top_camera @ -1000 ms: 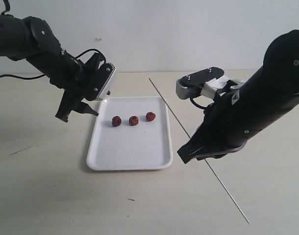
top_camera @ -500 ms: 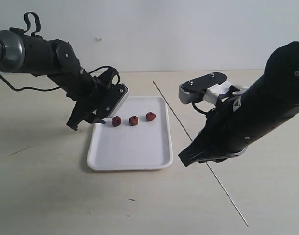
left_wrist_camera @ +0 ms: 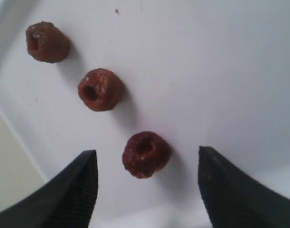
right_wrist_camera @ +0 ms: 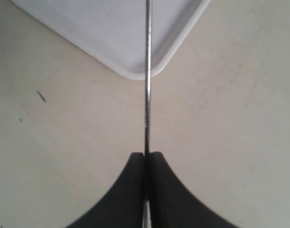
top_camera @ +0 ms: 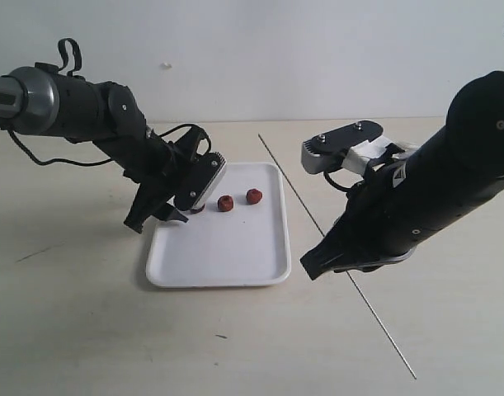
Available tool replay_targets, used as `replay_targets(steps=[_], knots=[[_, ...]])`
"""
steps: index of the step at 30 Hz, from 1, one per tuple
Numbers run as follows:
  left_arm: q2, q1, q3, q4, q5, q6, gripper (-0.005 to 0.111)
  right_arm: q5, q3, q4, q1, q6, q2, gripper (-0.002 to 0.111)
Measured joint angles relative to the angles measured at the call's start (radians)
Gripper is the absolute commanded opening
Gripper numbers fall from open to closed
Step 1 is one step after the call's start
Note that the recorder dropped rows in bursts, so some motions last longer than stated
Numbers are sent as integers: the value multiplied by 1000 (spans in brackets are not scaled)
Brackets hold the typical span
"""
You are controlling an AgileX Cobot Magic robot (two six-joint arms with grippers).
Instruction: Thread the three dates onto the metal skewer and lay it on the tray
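Three dark reddish-brown dates lie in a row on the white tray [top_camera: 223, 256]. In the exterior view two dates [top_camera: 225, 203] [top_camera: 254, 195] show; my left gripper [top_camera: 159, 220] covers the third. In the left wrist view that nearest date [left_wrist_camera: 145, 153] sits between the open fingers of the left gripper [left_wrist_camera: 147, 156], apart from both, with the other dates [left_wrist_camera: 100, 89] [left_wrist_camera: 47, 42] beyond it. My right gripper [top_camera: 311, 266] [right_wrist_camera: 146, 156] is shut on the thin metal skewer [top_camera: 284, 175] [right_wrist_camera: 147, 95], held slantwise right of the tray, its far end by the tray's far-right corner.
The tray's bare white floor [left_wrist_camera: 206, 71] fills most of the left wrist view. A pale wooden tabletop [top_camera: 87, 330] surrounds the tray, with a small dark speck [top_camera: 222, 336] in front of it. A white wall stands behind.
My left gripper has come right and down from beside the tray to over its far-left part, straddling the leftmost date. The right arm holds the skewer almost still.
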Motion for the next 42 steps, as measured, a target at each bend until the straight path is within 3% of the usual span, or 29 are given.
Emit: replay_targets(steps=[16,23,28,42], knots=[[26,-5,-2,-21,-74,0,60,0,0,0,0,0,0,0],[29,-5,-2,-23,-74,-1,55,0,0,-2,0,0,0,0],[29,-5,-2,-23,-74,-1,35,0,0,-2,0,0,0,0],[29,-5,-2,-23,-72,-2,35,0,0,-2,0,0,0,0]])
